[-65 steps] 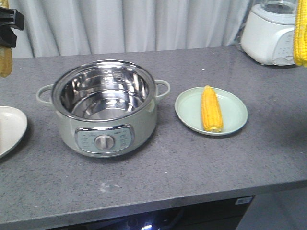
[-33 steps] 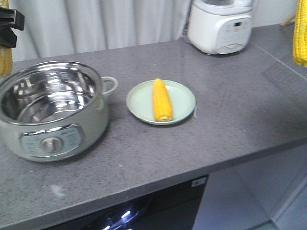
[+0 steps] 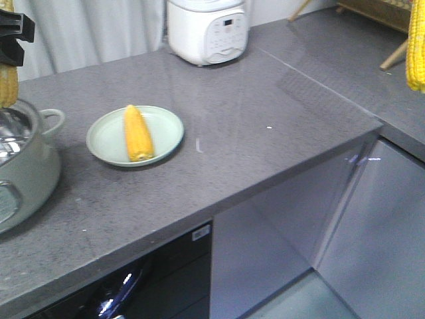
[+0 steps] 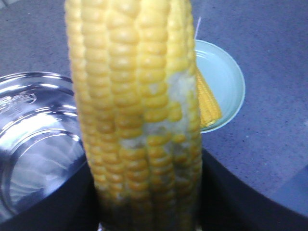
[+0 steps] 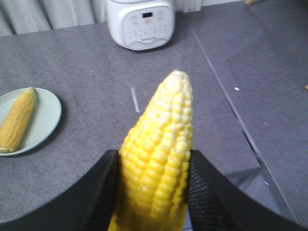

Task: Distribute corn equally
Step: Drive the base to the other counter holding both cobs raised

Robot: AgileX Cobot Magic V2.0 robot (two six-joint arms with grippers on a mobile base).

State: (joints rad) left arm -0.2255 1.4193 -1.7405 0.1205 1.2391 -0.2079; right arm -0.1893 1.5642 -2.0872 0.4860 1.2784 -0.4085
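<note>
Three cobs of corn are in view. One corn cob [image 3: 138,133] lies on a pale green plate [image 3: 106,147] on the grey counter. My left gripper [image 4: 147,211] is shut on a second cob [image 4: 137,110], held upright; in the left wrist view it hangs over the gap between the pot [image 4: 33,139] and the plate [image 4: 226,82]. My right gripper [image 5: 154,192] is shut on a third cob [image 5: 156,159], tip pointing away, over bare counter to the right of the plate [image 5: 45,120]. In the front view this cob [image 3: 416,46] hangs at the right edge.
A steel-lined pot [image 3: 20,166] with side handles stands at the left edge. A white appliance [image 3: 207,30] stands at the back by the curtain. The counter's corner [image 3: 372,123] drops to grey cabinet doors [image 3: 292,219], and a second counter run goes off to the right.
The front view has swung right: pot and plate slid toward the left edge, and the counter corner and cabinets came into view. Both grippers still hold their cobs.
</note>
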